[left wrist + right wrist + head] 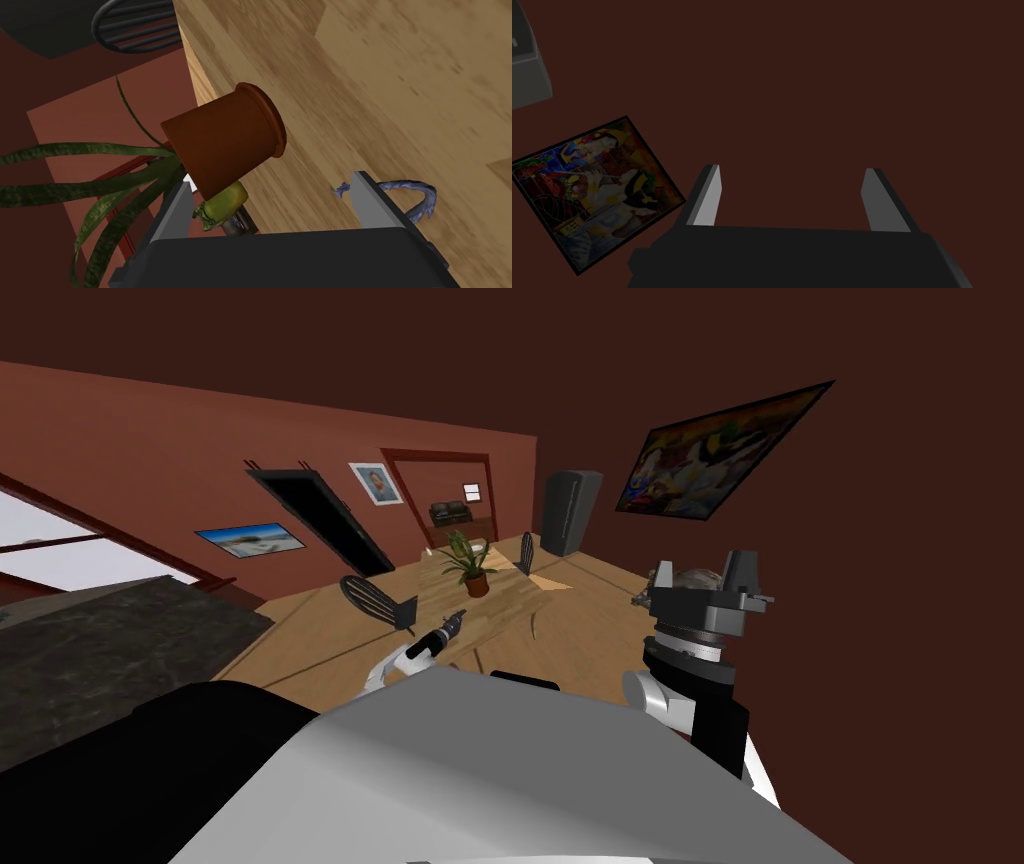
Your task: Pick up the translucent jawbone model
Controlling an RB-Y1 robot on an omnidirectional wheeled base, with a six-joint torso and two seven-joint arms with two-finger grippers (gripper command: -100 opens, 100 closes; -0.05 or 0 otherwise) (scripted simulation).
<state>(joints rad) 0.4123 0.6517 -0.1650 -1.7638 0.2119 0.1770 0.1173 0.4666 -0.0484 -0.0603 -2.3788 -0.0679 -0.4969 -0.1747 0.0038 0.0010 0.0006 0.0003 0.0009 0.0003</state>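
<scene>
A bluish, translucent, arch-shaped jawbone model lies on the wooden table. It sits just outside one finger of my left gripper, and that finger hides part of the arch. The left gripper is open with nothing held between its fingers, and it hovers close over the table. In the head view the left gripper reaches over the table toward the potted plant. My right gripper is raised at the right side, and the right gripper is open and holds nothing.
A brown plant pot with long green leaves stands close beyond the left gripper. A small yellow-green object lies by the other finger. Dark chairs stand around the table. A dark counter is at my left.
</scene>
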